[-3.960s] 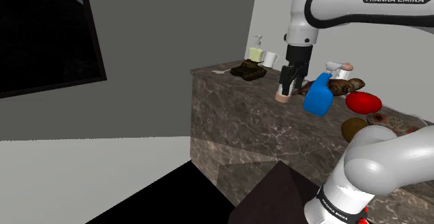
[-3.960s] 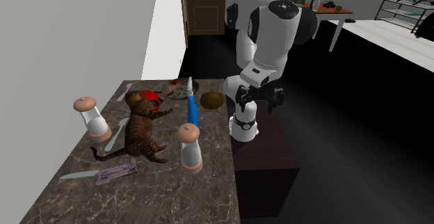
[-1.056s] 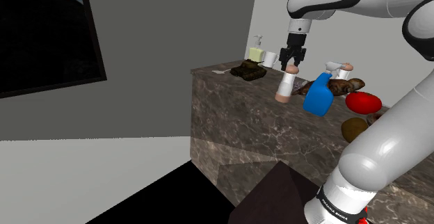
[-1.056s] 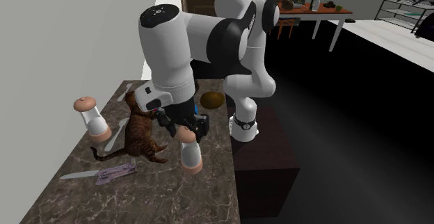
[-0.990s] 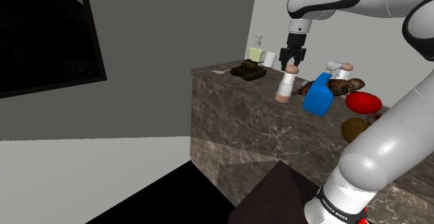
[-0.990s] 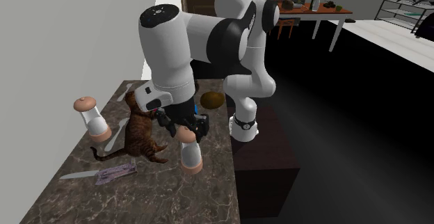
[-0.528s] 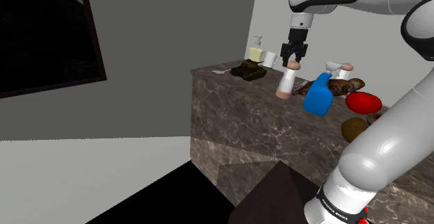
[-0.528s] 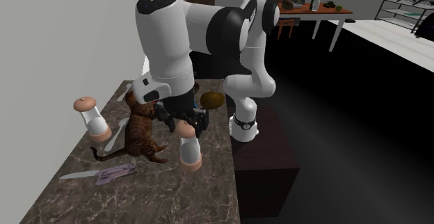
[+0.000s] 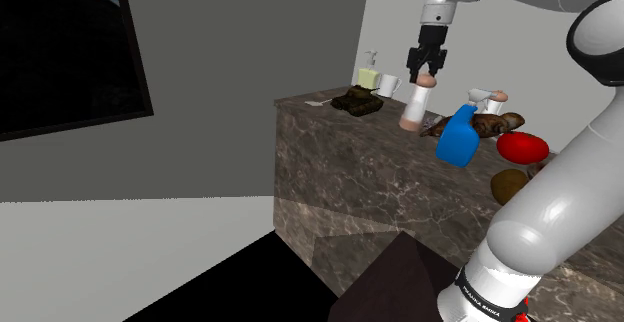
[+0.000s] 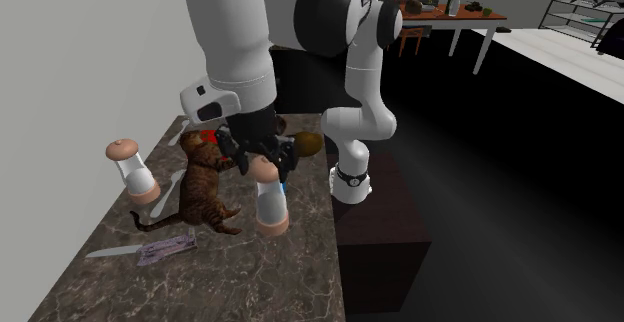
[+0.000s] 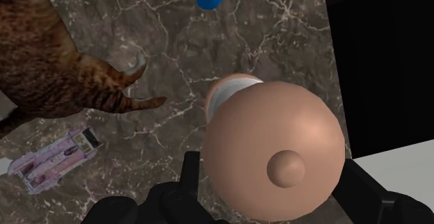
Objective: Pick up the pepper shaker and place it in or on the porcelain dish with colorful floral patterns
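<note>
Above the counter point(image 9: 340, 165), the end effector point(image 9: 423, 72) clasps the pepper shaker point(image 9: 414, 106).

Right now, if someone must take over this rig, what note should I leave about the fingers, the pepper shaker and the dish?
Gripper: fingers shut on the knob top of the pepper shaker.
Shaker: hangs under the gripper, seemingly just clear of the marble counter, beside the cat figure.
Dish: partly hidden behind the arm; on the counter near the red item.
Done: grasp. Left: carry to the dish, set down, release.
</note>
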